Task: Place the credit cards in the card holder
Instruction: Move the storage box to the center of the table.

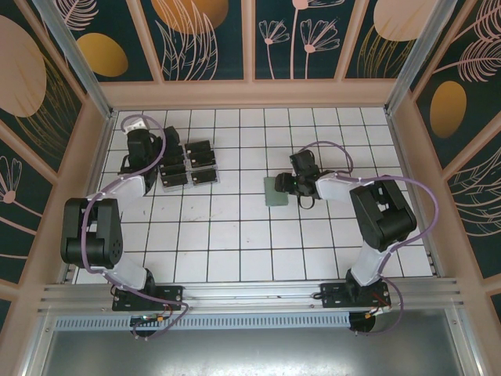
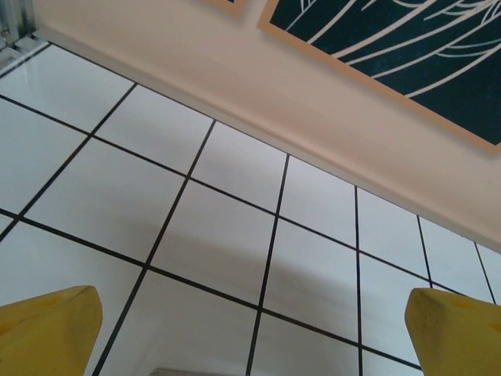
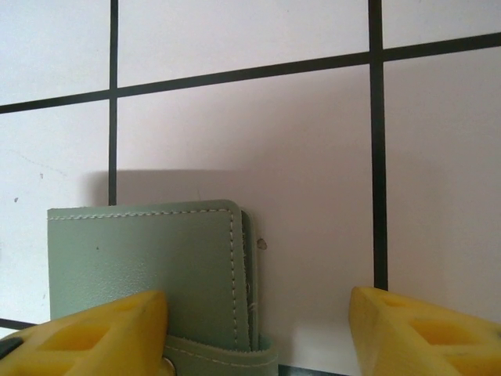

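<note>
Rack: a clear rack [image 1: 189, 182] stands at the far left of the worktop [image 1: 235, 243], with the credit cards [image 1: 201, 150] sitting in it in two columns.
Cards: thin, black, rectangular and all alike (the arm covers part of the left column, so I cannot give an exact count).
Card holder: the card holder [image 3: 149, 262] lies flat on the worktop right of centre, well apart from the rack.
Holder's look: sage green with a fine leather-like grain, pale stitching along its edges and a rounded corner. Stacked layers show down one side, and a small tab juts out at the near edge.
Holder's contents: it lies closed, so I cannot tell whether any card is inside.
Worktop surface: glossy white square tiles with thin black lines between them.
Left claw: the left claw [image 1: 168, 153] is over the rack's left column. In its wrist view the blunt yellow fingertips [image 2: 47, 329] are spread wide, with bare tile between them.
Right claw: the right claw [image 3: 258, 333] is only partly open and holds nothing. It is low at the holder's tab edge. One yellow finger overlaps the holder's corner and the other is over bare tile beside it.
</note>
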